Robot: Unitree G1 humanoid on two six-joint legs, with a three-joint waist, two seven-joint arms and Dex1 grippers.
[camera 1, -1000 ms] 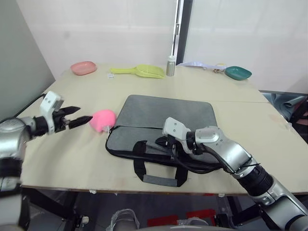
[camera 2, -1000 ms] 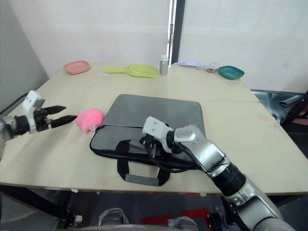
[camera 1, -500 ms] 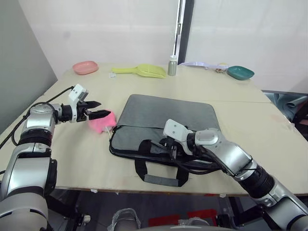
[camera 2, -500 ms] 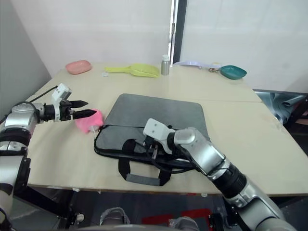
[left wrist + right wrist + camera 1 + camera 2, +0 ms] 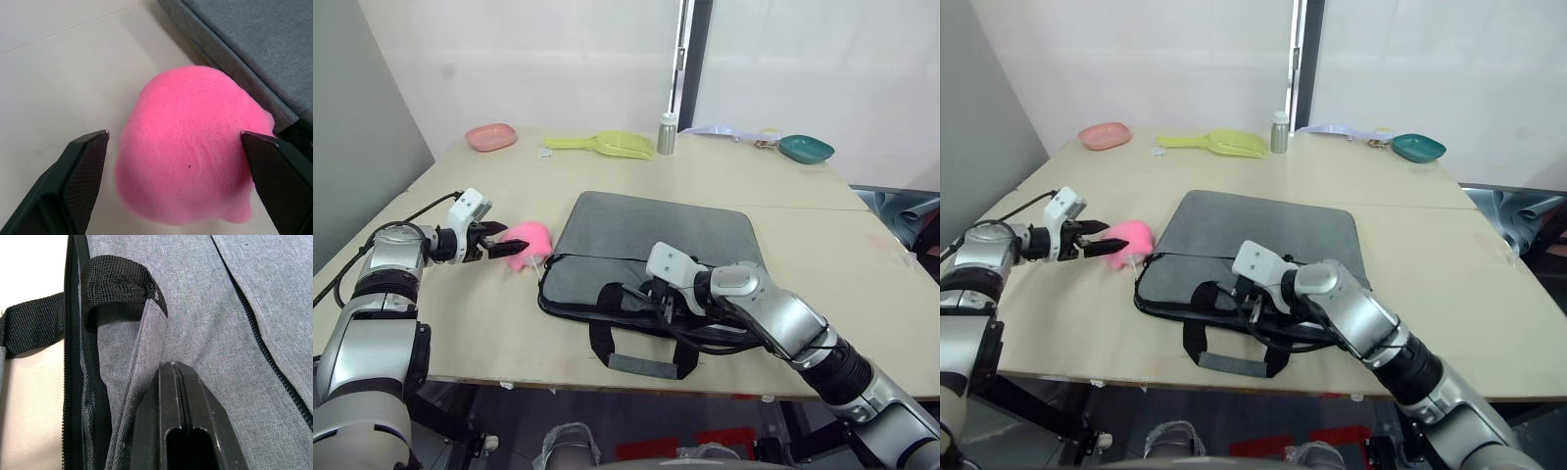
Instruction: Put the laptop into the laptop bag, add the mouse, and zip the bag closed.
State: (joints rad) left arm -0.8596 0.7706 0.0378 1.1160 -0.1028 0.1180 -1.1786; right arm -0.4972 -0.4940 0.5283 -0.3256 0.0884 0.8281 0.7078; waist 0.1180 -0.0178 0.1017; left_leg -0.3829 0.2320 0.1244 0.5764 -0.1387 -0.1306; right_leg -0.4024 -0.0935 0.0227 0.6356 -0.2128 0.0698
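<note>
At frame centre, laptop bag (image 5: 651, 264): soft fabric, best taken by strap or zipper.
Right gripper (image 5: 178, 382): closed, pressed on bag.
Left gripper (image 5: 178, 161): open around pink plush toy (image 5: 190, 152).

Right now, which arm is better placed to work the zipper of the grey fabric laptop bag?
Right. The right gripper is shut at the grey bag, near its zipper; the left gripper is open around the pink plush toy.

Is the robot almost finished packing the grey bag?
Hard to say. The flat grey fabric laptop bag lies on the table, and its zipper looks open along the near edge, so zipping is left. I cannot tell what is inside it. The right gripper, jaws shut, presses on the fabric beside the black handle. The left gripper, jaws open, straddles a fluffy pink plush toy.
</note>
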